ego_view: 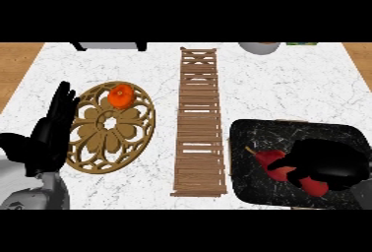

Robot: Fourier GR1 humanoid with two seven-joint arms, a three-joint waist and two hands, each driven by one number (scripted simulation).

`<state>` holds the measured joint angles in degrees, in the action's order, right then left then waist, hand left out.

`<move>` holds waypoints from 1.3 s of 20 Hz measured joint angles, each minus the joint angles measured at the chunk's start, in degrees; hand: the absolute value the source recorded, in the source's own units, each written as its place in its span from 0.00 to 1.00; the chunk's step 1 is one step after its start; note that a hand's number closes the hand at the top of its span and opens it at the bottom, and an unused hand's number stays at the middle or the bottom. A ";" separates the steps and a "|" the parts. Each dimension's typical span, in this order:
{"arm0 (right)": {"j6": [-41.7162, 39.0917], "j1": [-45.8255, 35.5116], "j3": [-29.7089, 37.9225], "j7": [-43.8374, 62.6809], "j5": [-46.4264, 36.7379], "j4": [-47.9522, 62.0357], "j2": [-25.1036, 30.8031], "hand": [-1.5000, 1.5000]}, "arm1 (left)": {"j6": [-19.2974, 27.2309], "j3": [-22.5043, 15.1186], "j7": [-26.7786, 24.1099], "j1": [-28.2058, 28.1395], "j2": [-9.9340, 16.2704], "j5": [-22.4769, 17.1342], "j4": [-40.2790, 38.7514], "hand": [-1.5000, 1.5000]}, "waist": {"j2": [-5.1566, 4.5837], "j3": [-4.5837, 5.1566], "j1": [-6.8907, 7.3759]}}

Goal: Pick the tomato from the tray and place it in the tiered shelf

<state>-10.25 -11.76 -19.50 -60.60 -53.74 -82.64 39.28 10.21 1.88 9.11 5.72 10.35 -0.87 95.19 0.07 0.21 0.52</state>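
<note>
A red tomato [271, 161] with a thin stem lies on the black marbled tray [251, 135] at the right of the counter. My right hand [330, 165] is over it with its fingers curled round it, so most of the tomato is hidden; red shows at the hand's left and below it. The wooden slatted tiered shelf [199, 123] runs down the middle of the counter, left of the tray. My left hand [51, 130] rests open at the left edge, fingers up.
A round carved wooden plate [109, 130] lies beside the left hand with an orange fruit [120, 96] on its far part. At the counter's back edge are a grey bowl [259, 47] and a dark object [109, 46].
</note>
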 measured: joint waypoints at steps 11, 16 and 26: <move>-14.24 -6.14 7.72 11.35 34.90 -6.93 7.58 1.00 | -0.42 0.48 -0.72 -0.91 0.06 -0.24 -0.03 0.50 | 0.09 -0.01 -0.34; -21.01 -14.71 10.36 21.82 46.34 -6.23 9.07 1.00 | -0.20 0.11 0.00 -0.63 -0.41 0.09 0.59 0.50 | -0.03 -0.07 0.18; -25.81 -28.35 8.52 35.33 52.40 2.05 -1.03 1.00 | -0.82 -0.20 0.74 -1.95 -0.75 0.71 2.77 0.50 | -0.15 -0.16 0.46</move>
<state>-36.06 -40.11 -10.98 -25.27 -1.35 -80.58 38.26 9.39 1.68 9.85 3.77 9.60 -0.17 97.96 -0.08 0.05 0.98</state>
